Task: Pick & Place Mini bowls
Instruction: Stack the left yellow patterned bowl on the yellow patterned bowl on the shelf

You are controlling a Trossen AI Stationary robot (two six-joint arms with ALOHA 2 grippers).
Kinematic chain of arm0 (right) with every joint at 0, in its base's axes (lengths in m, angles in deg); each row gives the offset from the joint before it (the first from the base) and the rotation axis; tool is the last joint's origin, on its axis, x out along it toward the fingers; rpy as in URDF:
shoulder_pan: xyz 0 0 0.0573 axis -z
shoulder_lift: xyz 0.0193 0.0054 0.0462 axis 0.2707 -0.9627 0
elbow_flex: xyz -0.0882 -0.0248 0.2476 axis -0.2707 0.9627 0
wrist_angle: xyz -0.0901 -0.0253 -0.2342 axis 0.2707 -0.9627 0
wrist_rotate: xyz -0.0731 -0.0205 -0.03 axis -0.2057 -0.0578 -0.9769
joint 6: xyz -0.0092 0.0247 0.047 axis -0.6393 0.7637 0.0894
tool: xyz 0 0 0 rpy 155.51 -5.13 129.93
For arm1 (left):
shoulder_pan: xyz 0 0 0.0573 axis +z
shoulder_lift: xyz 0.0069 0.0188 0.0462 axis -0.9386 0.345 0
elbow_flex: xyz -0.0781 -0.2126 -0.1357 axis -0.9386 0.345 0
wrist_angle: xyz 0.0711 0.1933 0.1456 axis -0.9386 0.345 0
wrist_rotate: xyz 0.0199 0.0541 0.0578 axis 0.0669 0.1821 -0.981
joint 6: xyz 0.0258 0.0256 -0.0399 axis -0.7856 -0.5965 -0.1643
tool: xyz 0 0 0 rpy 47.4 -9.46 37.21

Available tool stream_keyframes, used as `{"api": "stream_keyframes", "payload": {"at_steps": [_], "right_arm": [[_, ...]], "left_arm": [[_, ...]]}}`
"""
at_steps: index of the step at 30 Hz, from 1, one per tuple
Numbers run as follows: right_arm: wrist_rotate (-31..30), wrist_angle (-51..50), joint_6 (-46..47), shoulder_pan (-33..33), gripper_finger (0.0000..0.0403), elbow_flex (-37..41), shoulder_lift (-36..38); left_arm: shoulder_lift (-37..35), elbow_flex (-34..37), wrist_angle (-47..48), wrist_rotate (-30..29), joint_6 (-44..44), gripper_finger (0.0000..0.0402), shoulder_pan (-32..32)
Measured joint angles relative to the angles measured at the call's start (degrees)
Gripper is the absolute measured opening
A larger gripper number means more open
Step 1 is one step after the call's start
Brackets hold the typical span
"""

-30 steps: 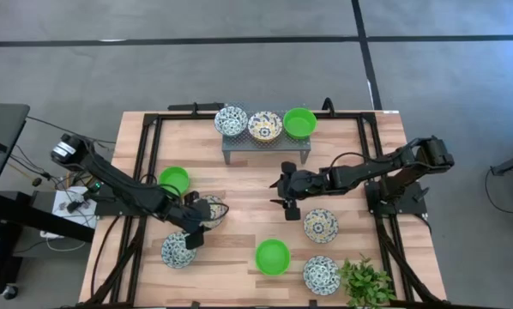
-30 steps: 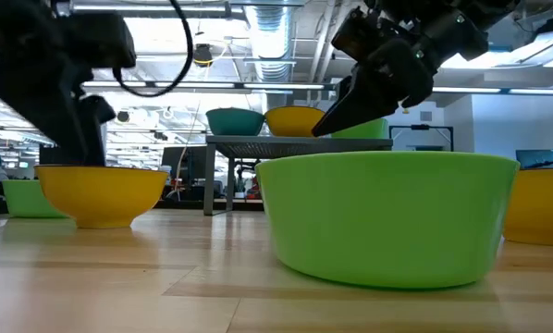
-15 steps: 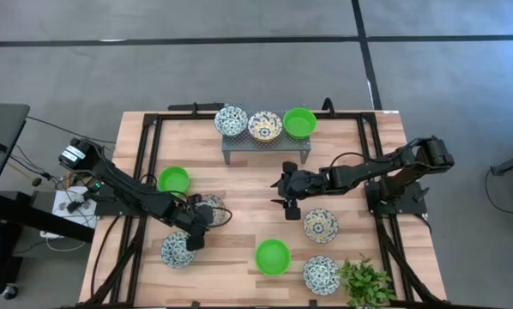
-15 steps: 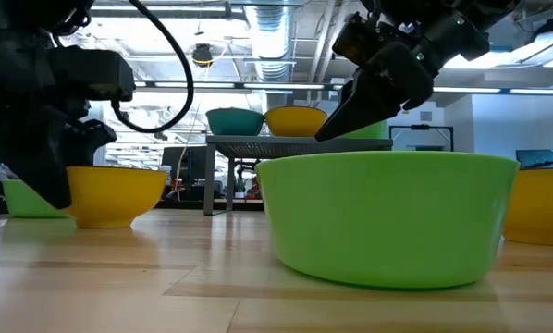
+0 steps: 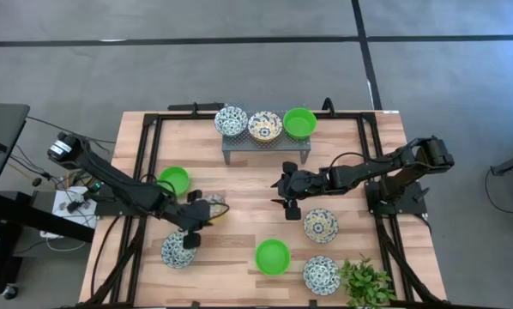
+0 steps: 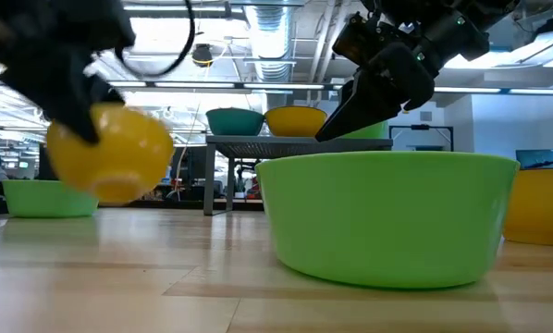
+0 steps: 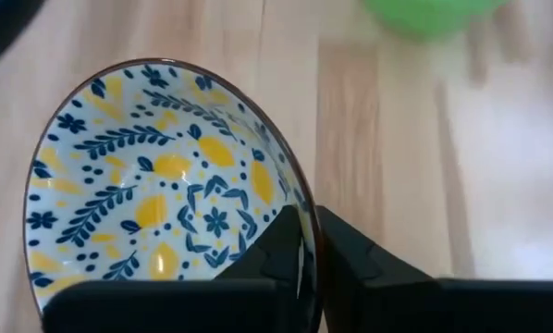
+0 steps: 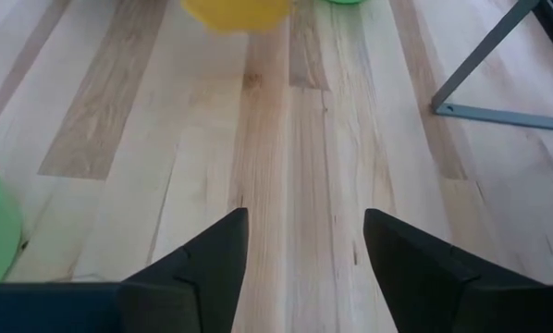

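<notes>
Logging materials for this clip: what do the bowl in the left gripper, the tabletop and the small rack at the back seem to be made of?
The yellow patterned bowl, clamped at its rim by the left gripper, looks like glazed ceramic: glossy, with a painted leaf-and-lemon design. The tabletop looks like light wood planks with visible grain. The rack seems to be grey metal, judging by its thin legs.

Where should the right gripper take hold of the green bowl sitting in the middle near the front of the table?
Probably by the rim. The green bowl sits upright with its mouth open, its wall wide and smooth, so the thin edge is the likeliest purchase. Bring the open right gripper straight down from above, one finger inside the rim and one outside, on the side facing that arm.
</notes>
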Motion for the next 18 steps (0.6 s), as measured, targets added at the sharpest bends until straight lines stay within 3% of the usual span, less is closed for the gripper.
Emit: {"api": "stream_keyframes", "payload": {"at_steps": [12, 18], "right_arm": [[0.2, -1.5, 4.5, -0.4, 0.0197, 0.0, 0.0], [0.2, -1.8, 7.5, -1.4, 0.019, 0.0, 0.0]], "left_arm": [[-5.1, 0.0, -8.3, -6.5, -16.7, 0.0026, 0.4], [-5.0, 0.0, -13.2, -7.9, -23.8, 0.002, 5.0]]}}
